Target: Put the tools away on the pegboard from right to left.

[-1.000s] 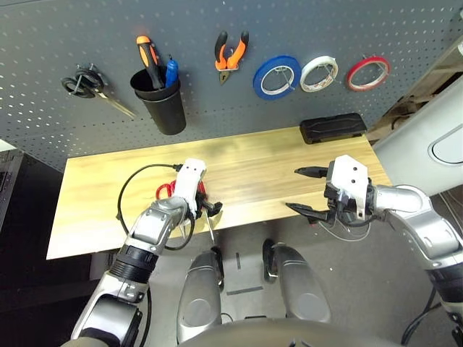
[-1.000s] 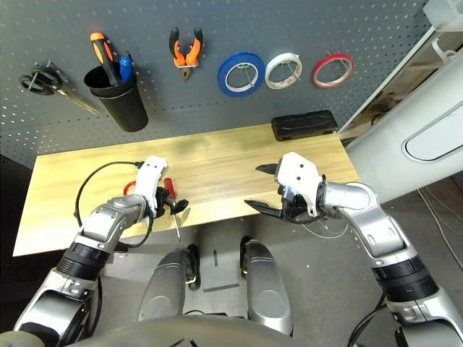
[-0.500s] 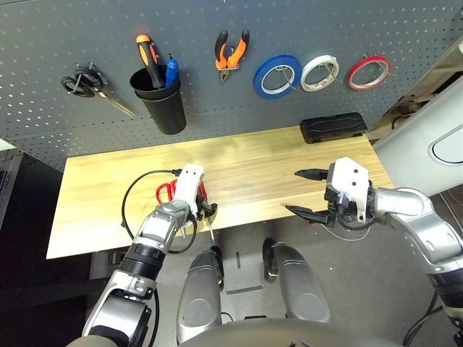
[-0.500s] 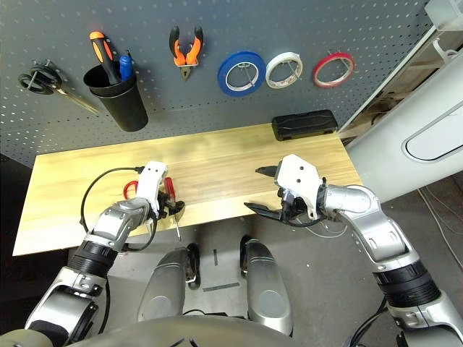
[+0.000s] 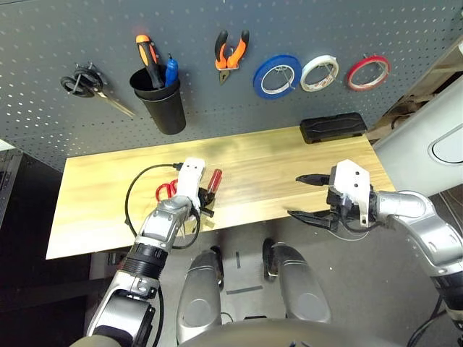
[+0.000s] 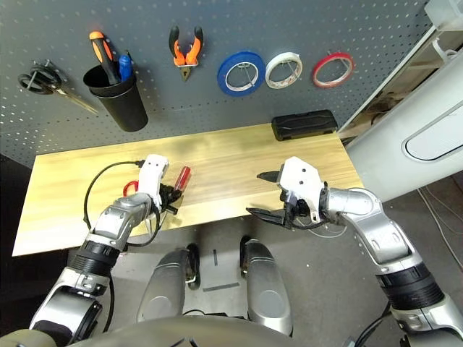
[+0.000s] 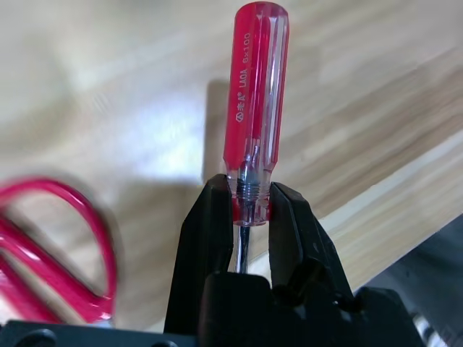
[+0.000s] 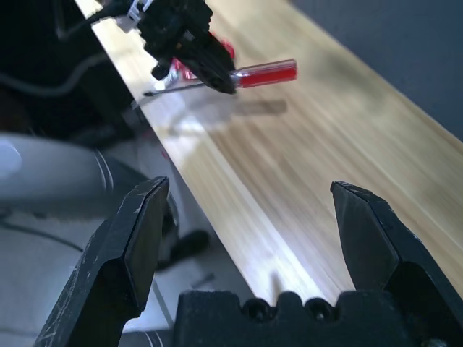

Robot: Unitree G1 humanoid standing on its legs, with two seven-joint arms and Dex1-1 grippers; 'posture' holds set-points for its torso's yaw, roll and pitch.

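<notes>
My left gripper point(image 5: 205, 202) is shut on the slim red-handled screwdriver point(image 7: 255, 94), gripping it where the handle meets the shaft, just above the wooden table's near edge. The handle point(image 5: 214, 179) angles away toward the pegboard point(image 5: 58, 43). Red-handled scissors point(image 5: 165, 191) lie on the table just left of that gripper. The orange-and-black pliers point(image 5: 230, 52) and the thin red tape ring point(image 5: 367, 72) hang on pegboard hooks. My right gripper point(image 5: 311, 196) is open and holds nothing, off the table's front right edge.
Also on the pegboard are black-handled scissors point(image 5: 90, 83), a black cup point(image 5: 163, 105) holding an orange-and-black screwdriver, a blue tape roll point(image 5: 277, 76) and a white tape roll point(image 5: 319, 72). A black case point(image 5: 333, 127) lies at the table's back right. A white cabinet point(image 5: 427, 137) stands to the right.
My left gripper has turned the screwdriver, so its handle now leans to the right. The right gripper moved slightly.
</notes>
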